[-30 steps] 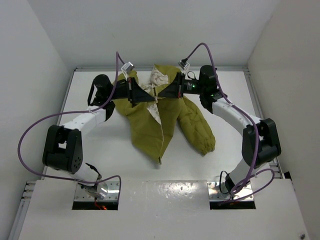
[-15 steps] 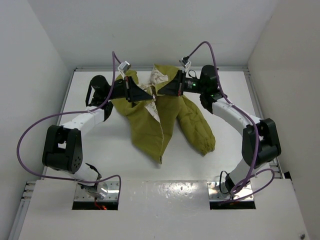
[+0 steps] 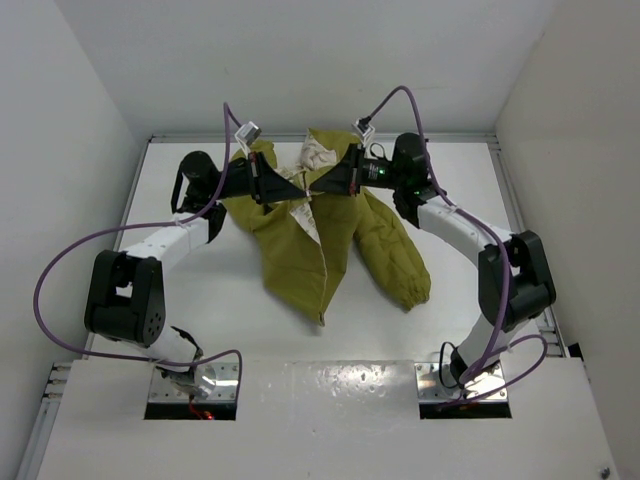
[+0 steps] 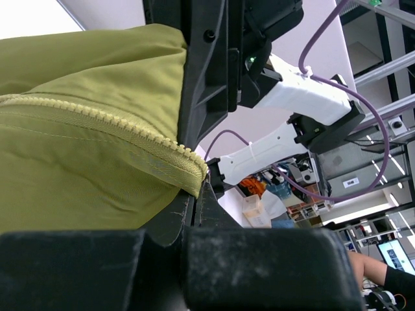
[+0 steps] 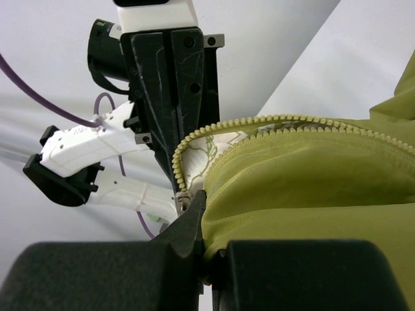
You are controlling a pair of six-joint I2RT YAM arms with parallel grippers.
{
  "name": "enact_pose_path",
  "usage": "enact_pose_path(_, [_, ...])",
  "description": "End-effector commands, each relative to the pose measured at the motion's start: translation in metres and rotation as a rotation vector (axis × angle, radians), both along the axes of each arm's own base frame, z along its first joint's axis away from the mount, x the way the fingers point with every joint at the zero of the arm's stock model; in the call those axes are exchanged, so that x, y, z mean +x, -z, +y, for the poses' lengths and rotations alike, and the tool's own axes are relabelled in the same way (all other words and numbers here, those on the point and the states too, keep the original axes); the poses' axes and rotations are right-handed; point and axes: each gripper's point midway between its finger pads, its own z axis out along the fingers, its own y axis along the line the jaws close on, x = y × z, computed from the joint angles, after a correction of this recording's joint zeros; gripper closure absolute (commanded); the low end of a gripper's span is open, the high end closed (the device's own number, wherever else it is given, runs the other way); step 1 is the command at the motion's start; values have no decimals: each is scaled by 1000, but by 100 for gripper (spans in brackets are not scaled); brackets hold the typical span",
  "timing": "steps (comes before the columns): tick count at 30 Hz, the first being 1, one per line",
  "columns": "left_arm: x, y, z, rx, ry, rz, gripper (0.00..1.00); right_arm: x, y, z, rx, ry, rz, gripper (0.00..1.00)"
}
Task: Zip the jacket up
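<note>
Here, jacket [image 3: 300,250]: spread on the table [image 3: 190,290], front open, cream lining showing at its top.
Left gripper [image 3: 298,188]: at the jacket's top, clenched on the left zip edge [image 4: 97,120].
Right gripper [image 3: 322,184]: facing it, just beside, clenched on the right zip edge [image 5: 272,120] by the slider [image 5: 182,198].
Sleeve [image 3: 395,250]: lies along the jacket's right side.

A: Matt olive cloth on the jacket [image 3: 290,250]; its zipper teeth [image 4: 91,116] look like pale plastic.
B: And under the jacket, the table [image 3: 200,300] shows smooth white; the lining [image 5: 211,152] is printed cream cloth.
</note>
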Motion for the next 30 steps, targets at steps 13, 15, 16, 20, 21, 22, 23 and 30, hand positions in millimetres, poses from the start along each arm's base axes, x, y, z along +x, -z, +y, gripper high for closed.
enact_pose_path(13, [1,-13,16,-60,-80,-8,100,6,-34,3,72,26,-77,100])
enact_pose_path(15, [3,-14,19,-73,-97,-6,100,8,-34,2,70,31,-77,100])
enact_pose_path(16, [0,-19,19,-81,-94,-14,100,7,-33,3,70,30,-76,100])
enact_pose_path(20, [1,-21,20,-97,-107,2,100,8,-29,3,65,34,-59,100])
enact_pose_path(21, [0,-23,20,-103,-105,-2,100,7,-29,5,65,33,-64,100])
enact_pose_path(22, [0,-23,20,-103,-105,-2,100,7,-29,6,63,31,-62,100])
enact_pose_path(23, [-2,-26,20,-105,-104,-11,100,9,-26,6,61,38,-56,100])
enact_pose_path(30, [-2,-19,20,-102,-105,7,100,9,-29,12,66,27,-65,100])
